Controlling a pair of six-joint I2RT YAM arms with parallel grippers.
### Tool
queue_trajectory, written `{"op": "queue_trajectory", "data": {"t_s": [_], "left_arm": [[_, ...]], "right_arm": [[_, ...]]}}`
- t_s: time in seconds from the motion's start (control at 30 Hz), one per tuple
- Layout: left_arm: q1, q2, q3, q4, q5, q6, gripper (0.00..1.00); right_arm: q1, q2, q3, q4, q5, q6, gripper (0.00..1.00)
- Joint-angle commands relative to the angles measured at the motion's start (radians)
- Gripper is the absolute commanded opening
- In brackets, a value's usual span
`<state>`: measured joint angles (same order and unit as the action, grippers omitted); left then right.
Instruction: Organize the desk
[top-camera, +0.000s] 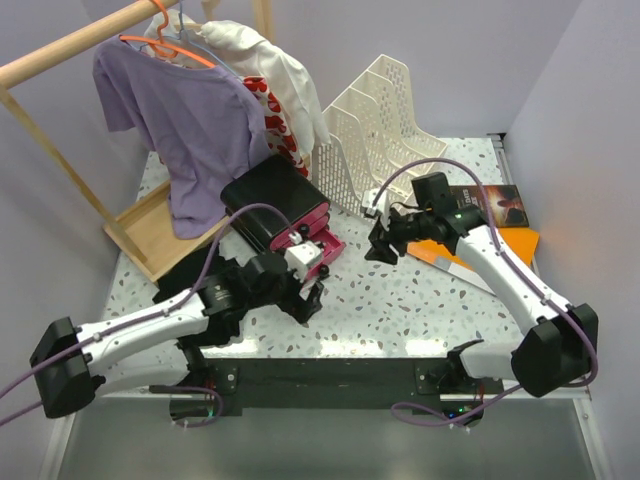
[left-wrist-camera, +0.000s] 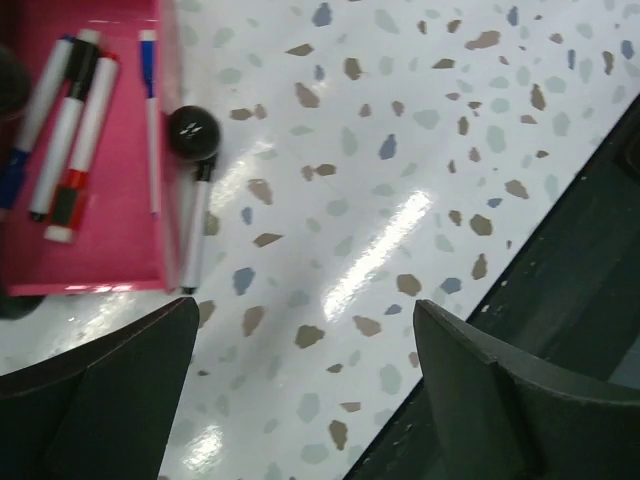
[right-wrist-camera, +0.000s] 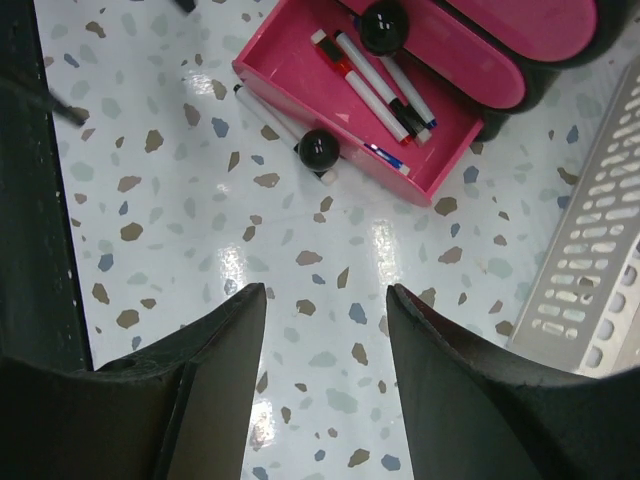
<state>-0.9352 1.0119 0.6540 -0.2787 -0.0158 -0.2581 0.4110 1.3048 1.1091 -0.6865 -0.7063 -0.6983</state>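
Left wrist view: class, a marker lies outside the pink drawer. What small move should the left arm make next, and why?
Probably shift the left gripper toward the stray marker and lower over it. Its jaws stand open and empty above the desk, and that marker lies on the desk alongside the pink drawer, whose other markers sit inside.

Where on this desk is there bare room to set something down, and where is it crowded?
Bare desk lies front centre, bordered by the pink drawer, the orange folder and the black front edge. A smaller patch sits behind the dark book, beside the white file rack. The back left, under the hanging shirts, is crowded.
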Motion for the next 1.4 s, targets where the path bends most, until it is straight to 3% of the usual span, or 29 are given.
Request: {"op": "queue_trajectory", "data": {"t_s": [0.0,0.3,0.5,0.8,1.37], "left_arm": [[-0.103,0.133,0.11,0.032,-0.079,-0.13,0.92],[-0.171,0.439,0.278,-0.045,-0.226,-0.096,0.84],[-0.168,0.557,0.34,-0.079,-0.303,-0.041,0.75],[-0.142,0.649,0.358,-0.082,-0.323,0.031,0.59],[-0.079,0.708,0.365,-0.071,-0.299,0.089,0.52]], "right_arm": [[-0.057,-0.042,-0.029,0.033,-0.119,0.055,0.57],[-0.078,-0.058,-0.046,0.048,-0.125,0.072,0.57],[-0.087,-0.064,-0.057,0.053,-0.121,0.066,0.58],[-0.101,-0.059,-0.061,0.054,-0.128,0.065,0.59],[-0.12,-0.056,-0.066,0.054,-0.14,0.062,0.59]]}}
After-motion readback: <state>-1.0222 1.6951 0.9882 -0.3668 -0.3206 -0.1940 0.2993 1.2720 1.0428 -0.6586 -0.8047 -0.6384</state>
